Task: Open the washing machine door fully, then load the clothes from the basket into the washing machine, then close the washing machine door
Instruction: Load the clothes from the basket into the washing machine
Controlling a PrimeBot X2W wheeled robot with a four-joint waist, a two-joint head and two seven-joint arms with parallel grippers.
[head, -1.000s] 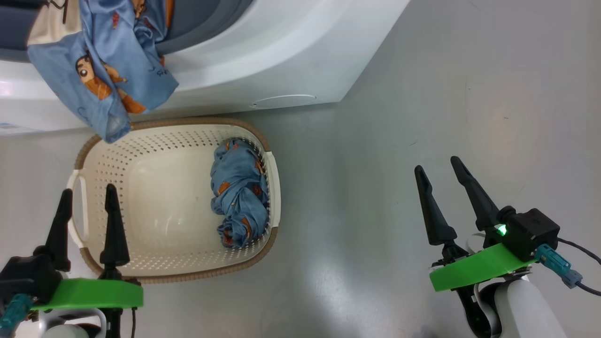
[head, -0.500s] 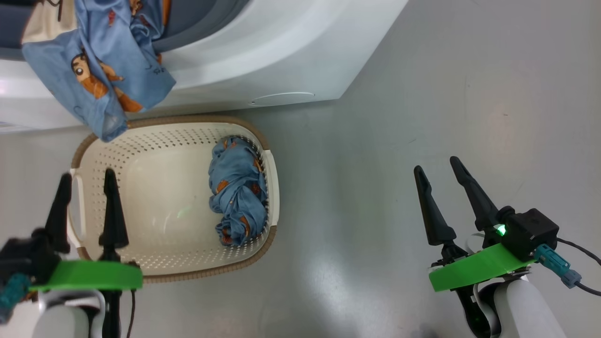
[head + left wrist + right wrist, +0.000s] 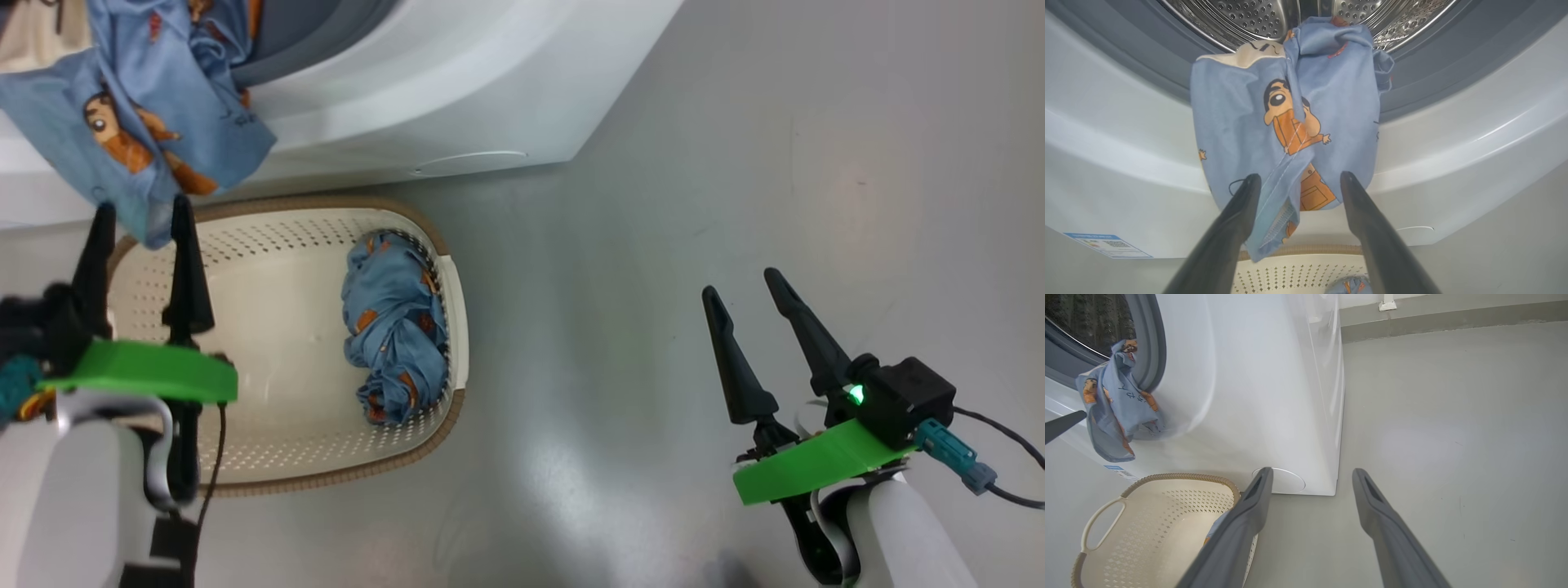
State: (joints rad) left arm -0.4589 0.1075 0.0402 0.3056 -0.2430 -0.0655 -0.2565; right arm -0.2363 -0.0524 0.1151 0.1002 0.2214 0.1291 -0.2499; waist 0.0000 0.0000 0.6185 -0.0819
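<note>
Washer [image 3: 457, 106] open. Half-loaded: one garment [image 3: 155, 106] draped over the lip, dangling above basket [image 3: 457, 302]. Bundled in basket: second garment [image 3: 396, 327]. Left gripper [image 3: 143, 204] spread wide, empty, at the dangling hem; right gripper [image 3: 740, 282] likewise, over floor. Remaining: tuck in, load second, shut door.

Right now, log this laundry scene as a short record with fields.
washing machine: opening uncovered, steel drum visible
hanging garment: blue cartoon print, draped over the opening's lip, down the front
basket: on floor before the machine
basket garment: blue, bunched against its right-hand wall
left gripper: jaws open, empty, aimed at hanging garment
right gripper: jaws open, empty, over floor
</note>
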